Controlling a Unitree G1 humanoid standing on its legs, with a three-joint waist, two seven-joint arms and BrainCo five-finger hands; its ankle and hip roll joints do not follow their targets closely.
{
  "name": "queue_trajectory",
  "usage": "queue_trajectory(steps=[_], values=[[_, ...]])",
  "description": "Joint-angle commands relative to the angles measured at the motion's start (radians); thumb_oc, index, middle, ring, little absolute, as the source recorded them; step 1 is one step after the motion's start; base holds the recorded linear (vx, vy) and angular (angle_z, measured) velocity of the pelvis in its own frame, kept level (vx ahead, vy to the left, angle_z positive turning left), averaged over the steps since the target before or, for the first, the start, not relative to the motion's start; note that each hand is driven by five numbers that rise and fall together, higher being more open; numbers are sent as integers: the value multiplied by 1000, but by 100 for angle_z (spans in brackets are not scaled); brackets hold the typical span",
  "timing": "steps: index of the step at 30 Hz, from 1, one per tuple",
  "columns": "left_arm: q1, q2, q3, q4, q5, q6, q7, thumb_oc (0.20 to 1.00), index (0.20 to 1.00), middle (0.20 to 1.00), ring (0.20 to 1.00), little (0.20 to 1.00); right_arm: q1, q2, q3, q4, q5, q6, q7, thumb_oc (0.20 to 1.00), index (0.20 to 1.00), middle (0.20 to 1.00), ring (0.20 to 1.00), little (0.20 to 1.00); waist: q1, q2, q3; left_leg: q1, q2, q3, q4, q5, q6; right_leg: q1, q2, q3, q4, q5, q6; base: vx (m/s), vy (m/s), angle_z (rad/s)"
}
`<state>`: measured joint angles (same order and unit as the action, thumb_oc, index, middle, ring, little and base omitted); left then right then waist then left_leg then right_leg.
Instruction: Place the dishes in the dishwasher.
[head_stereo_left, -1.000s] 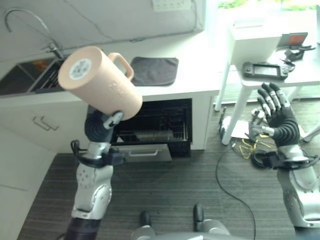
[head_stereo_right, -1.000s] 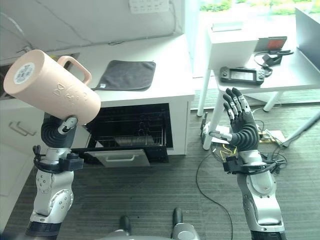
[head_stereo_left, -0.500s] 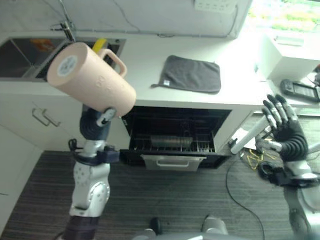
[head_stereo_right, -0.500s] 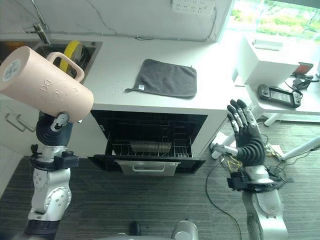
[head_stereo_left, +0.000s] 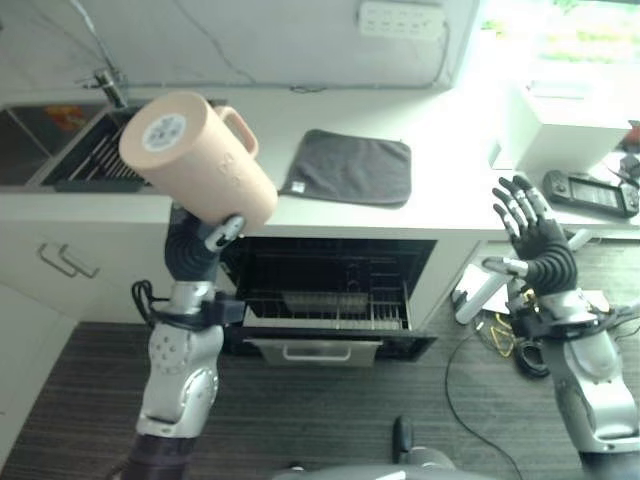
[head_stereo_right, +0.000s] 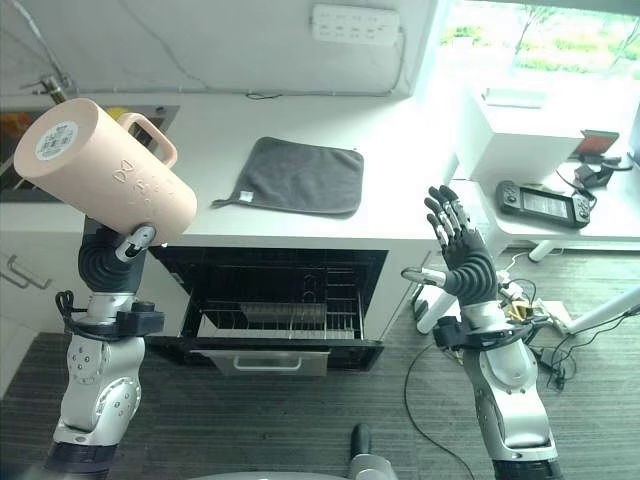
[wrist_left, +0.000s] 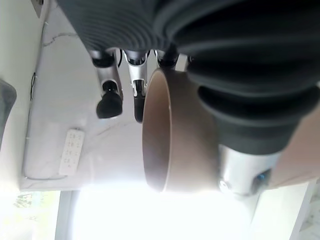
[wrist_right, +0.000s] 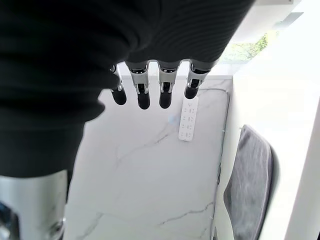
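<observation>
One pink mug (head_stereo_left: 200, 160) gripped in left hand (head_stereo_left: 203, 243), raised above open dishwasher (head_stereo_left: 330, 290); right hand (head_stereo_left: 535, 242) open, apart.

kitchen: sink (head_stereo_left: 70, 160), dishwasher (head_stereo_left: 330, 290) (door open)

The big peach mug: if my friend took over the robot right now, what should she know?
Left hand: shut on the peach mug, held up tilted above the counter edge, its base toward the camera.
Right hand: open, fingers straight, raised beside the counter and holding nothing.
Dishwasher: door open, rack pulled out in front of the robot.
Grey cloth lies flat on the counter.
Done: mug picked up.
Left: lower the mug into the rack and let go.
</observation>
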<state>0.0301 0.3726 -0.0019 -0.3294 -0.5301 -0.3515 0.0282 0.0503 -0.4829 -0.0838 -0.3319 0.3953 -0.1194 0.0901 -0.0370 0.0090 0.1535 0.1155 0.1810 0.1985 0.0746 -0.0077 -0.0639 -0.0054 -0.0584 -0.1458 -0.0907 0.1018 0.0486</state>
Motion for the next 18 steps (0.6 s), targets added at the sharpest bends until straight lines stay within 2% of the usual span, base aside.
queue_trajectory(steps=[1,2,4,7,8,9,10,12,13,14,15,17,18], values=[[-3,29,36,-66,4,-83,3,200,200,200,200,200,9,-23,-20,-77,26,0,0,1000,1000,1000,1000,1000,-10,-66,-11,-106,-26,-58,81,-62,-17,75,-69,17,3,-97,38,31,18,-19],[-19,26,24,-56,24,-90,10,200,200,200,200,200,-11,-21,-13,-66,33,-8,-7,1000,1000,1000,1000,1000,-15,-49,-4,-98,12,-22,-68,1,-36,82,-73,5,3,-110,51,9,92,-13],[-45,31,4,-30,56,-102,35,200,200,200,200,200,-24,-19,-5,-61,21,-16,-10,1000,1000,1000,1000,1000,-20,-42,-2,-91,25,-25,-123,28,-38,87,-82,4,3,-119,57,-16,158,13],[-79,41,-23,15,181,-99,140,200,200,200,200,200,-23,-30,0,-64,48,-16,-3,1000,1000,1000,1000,1000,-39,-27,-22,-64,22,-42,-162,9,-40,87,-95,-8,3,-122,68,12,175,1],[-84,46,-25,25,252,-107,204,200,200,200,200,200,-16,-29,-4,-67,61,-19,13,1000,1000,1000,1000,1000,-44,-25,-30,-60,25,-40,-162,5,-42,90,-99,-16,3,-122,72,39,191,-6],[-94,57,-22,41,317,-88,282,200,200,200,200,200,-6,-17,3,-74,53,-31,24,1000,1000,1000,1000,1000,-46,-24,-42,-49,26,-27,-162,-2,-45,97,-111,-38,3,-122,79,40,170,-3],[-96,59,-21,45,317,-72,286,200,200,200,200,200,-5,-14,6,-76,52,-34,26,1000,1000,1000,1000,1000,-46,-24,-44,-46,26,-24,-162,-4,-46,99,-113,-42,3,-122,81,58,159,8],[-91,52,-22,68,351,-21,309,200,200,200,200,200,-10,8,22,-96,57,-10,9,1000,1000,1000,1000,1000,-38,-33,-53,-29,17,-16,-162,-20,-37,112,-126,-57,3,-121,91,66,154,19],[-93,49,-31,75,384,-24,332,200,200,200,200,200,-15,15,31,-98,60,-4,-1,1000,1000,1000,1000,1000,-34,-36,-54,-25,14,-18,-162,-24,-35,114,-129,-56,3,-120,92,51,159,16],[-107,45,-57,88,452,-42,388,200,200,200,200,200,-32,31,53,-102,49,11,-23,1000,1000,1000,1000,1000,-29,-42,-54,-20,10,-19,-162,-31,-29,116,-133,-55,3,-115,95,39,122,11],[-117,39,-77,99,466,-35,431,200,200,200,200,200,-48,34,71,-102,40,26,-58,1000,1000,1000,1000,1000,-22,-51,-56,-17,7,-20,-162,-38,-26,118,-135,-53,3,-115,97,34,100,20],[-126,29,-101,116,493,3,483,200,200,200,200,200,-72,37,100,-92,32,27,-90,1000,1000,1000,1000,1000,-16,-57,-58,-16,4,-23,-162,-42,-24,118,-136,-48,3,-113,98,26,55,12],[-132,26,-117,132,501,28,540,200,200,200,200,200,-86,31,111,-93,39,33,-104,1000,1000,1000,1000,1000,-15,-61,-59,-13,3,-24,-162,-45,-22,119,-136,-44,3,-111,99,41,39,6]])
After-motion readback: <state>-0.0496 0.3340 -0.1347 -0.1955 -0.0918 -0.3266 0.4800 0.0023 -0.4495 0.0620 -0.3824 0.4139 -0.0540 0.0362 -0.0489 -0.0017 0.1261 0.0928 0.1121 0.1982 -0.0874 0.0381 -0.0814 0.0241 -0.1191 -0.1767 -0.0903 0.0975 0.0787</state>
